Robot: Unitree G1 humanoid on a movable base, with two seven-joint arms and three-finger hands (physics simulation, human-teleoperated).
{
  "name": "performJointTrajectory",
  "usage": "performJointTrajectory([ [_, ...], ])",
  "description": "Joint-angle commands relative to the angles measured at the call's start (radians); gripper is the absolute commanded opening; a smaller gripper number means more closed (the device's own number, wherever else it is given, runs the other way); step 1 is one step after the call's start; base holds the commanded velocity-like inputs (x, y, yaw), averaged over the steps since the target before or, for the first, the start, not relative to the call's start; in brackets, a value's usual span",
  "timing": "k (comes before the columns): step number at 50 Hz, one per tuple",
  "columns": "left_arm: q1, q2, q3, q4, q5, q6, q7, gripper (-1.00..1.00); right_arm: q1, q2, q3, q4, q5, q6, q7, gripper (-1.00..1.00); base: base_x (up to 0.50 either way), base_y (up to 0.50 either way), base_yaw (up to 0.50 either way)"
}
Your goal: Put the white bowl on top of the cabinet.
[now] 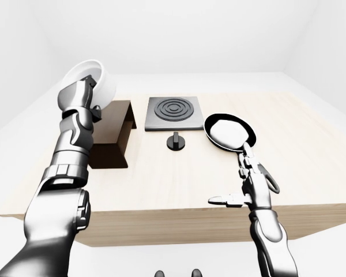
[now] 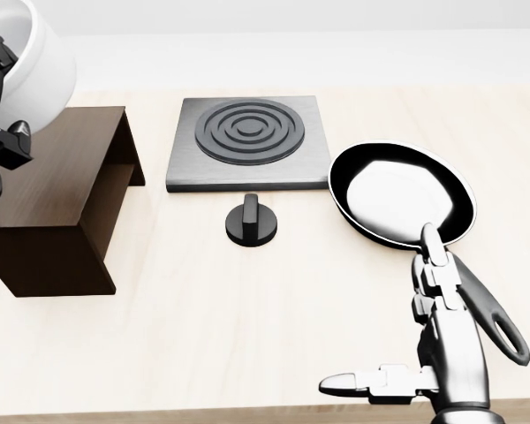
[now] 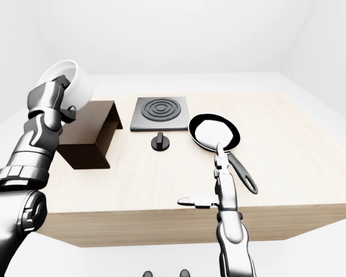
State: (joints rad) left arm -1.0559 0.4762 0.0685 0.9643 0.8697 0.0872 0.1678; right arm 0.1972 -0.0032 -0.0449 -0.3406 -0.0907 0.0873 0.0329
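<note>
Left hand (image 3: 51, 99) up high, fingers wrapped round the white bowl (image 3: 69, 81), held tilted above the dark wooden cabinet (image 2: 62, 208) on the table (image 1: 311, 150). Right hand (image 2: 424, 353) hovering by the frying pan (image 2: 402, 194), fingers spread. No readable writing anywhere.

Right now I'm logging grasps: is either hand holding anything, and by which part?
The left hand holds the white bowl by its side wall near the rim, raised over the cabinet. The right hand is open, holding nothing.
</note>
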Motion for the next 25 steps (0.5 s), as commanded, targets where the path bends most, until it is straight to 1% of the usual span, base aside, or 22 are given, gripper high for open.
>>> performJointTrajectory([
  [1,-0.044,0.045,-0.008,0.091,0.074,0.0,0.099,-1.0,0.003,0.0,0.006,-0.002,-0.004,0.0,-0.001,1.0,0.0,0.0,0.0],
  [14,-0.06,0.062,-0.015,0.17,0.094,0.0,0.139,-1.0,0.0,-0.001,0.007,0.005,-0.004,0.0,-0.001,1.0,0.0,0.0,0.0],
  [20,-0.063,0.046,-0.029,0.218,0.099,0.0,0.173,-1.0,-0.002,-0.001,0.007,0.008,-0.006,0.0,-0.002,1.0,0.0,0.0,0.0],
  [25,-0.065,0.036,-0.037,0.237,0.104,0.0,0.186,-1.0,0.0,-0.001,0.008,0.005,-0.006,0.0,-0.002,1.0,0.0,0.0,0.0],
])
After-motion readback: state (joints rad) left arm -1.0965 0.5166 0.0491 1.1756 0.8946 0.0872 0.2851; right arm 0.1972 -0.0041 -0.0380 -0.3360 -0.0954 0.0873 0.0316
